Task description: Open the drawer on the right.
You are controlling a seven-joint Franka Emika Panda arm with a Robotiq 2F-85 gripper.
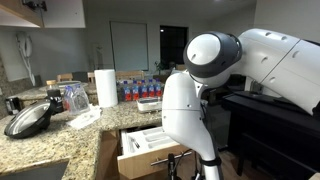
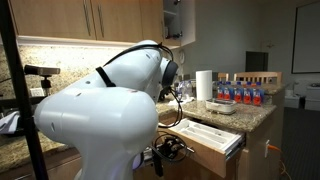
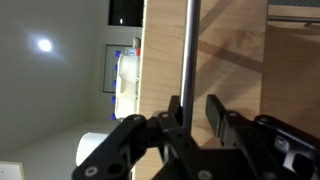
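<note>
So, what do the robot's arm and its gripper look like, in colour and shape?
The arm is glossy white, built from thick rounded links with a dark band at the joint. Black cables run beside it in an exterior view. The gripper is black, with angular linkage bars and two flat fingers. No markings are visible.

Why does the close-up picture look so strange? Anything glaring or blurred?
Wrist view: turned sideways, a round ceiling light glares white, and the black hand, straddling the long silver bar handle of the light tan wood drawer, looks soft so near the lens. Both exterior views: the white robot arm looms large.
</note>
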